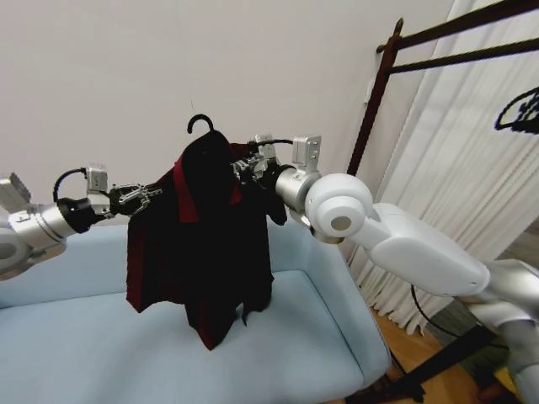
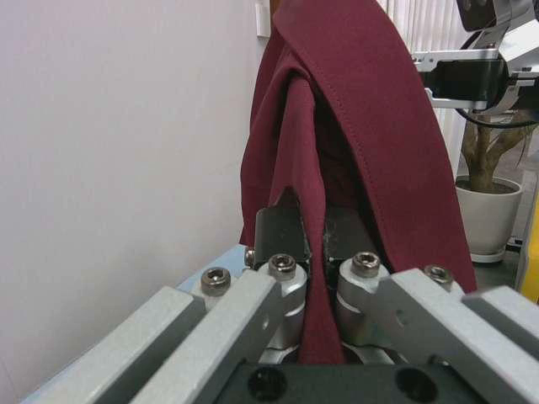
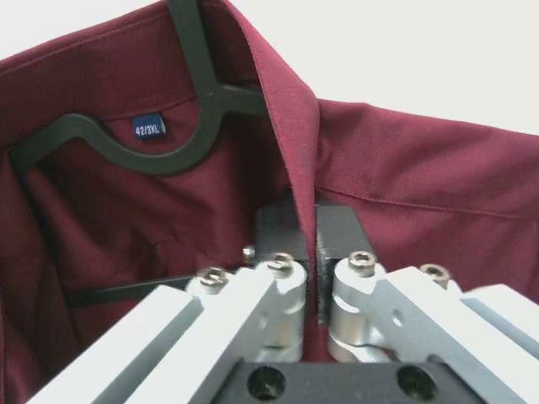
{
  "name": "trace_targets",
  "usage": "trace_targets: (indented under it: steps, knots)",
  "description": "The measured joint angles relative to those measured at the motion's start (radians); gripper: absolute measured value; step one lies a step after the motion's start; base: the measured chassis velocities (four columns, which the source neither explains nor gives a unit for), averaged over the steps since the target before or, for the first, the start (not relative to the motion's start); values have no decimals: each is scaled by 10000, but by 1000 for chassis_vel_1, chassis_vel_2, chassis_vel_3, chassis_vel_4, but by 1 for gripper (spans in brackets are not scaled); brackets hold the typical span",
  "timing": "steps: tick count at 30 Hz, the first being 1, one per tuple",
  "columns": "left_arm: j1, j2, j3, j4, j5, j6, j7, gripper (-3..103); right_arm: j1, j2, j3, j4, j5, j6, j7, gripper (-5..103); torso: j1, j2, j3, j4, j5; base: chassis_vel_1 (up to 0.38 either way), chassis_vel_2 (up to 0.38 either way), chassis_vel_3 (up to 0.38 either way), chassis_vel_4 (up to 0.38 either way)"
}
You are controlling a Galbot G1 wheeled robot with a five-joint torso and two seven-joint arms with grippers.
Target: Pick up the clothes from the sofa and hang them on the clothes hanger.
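Note:
A dark red shirt [image 1: 202, 252] on a black hanger [image 1: 200, 123] hangs in the air above the light blue sofa [image 1: 93, 353], held between both arms. My left gripper [image 1: 150, 196] is shut on the shirt's left edge; in the left wrist view the pads [image 2: 282, 231] pinch a fold of red cloth [image 2: 354, 126]. My right gripper [image 1: 246, 171] is shut on the shirt near the collar; in the right wrist view the pads [image 3: 282, 231] clamp the collar edge [image 3: 286, 109] beside the hanger's neck [image 3: 198, 59].
A dark wooden clothes rack [image 1: 396, 59] stands at the right, in front of a white curtain [image 1: 472, 168]. A plain wall lies behind the sofa. A potted plant [image 2: 488, 185] stands on the floor in the left wrist view.

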Motion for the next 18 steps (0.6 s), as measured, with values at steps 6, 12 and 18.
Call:
trace_targets:
  steps: [6, 12, 18]
  knots:
    - [22, -1, 20, -17, 18, 0, 27, 2, 226, -12, 149, -168, -186, 7, -274, 1, 0, 0, 0, 0, 1, 0, 0, 0, 0]
    - [40, -29, 31, -65, 31, 0, 44, 2, 728, 139, 206, -241, -157, -54, -352, 1, 0, 1, 0, 1, 0, 0, 0, 0, 0]
    - [24, -49, 30, -112, 30, 0, 35, 2, 761, 5, -21, 226, -36, -188, -346, 1, 0, 0, -1, 0, -1, 0, 0, 0, 0]
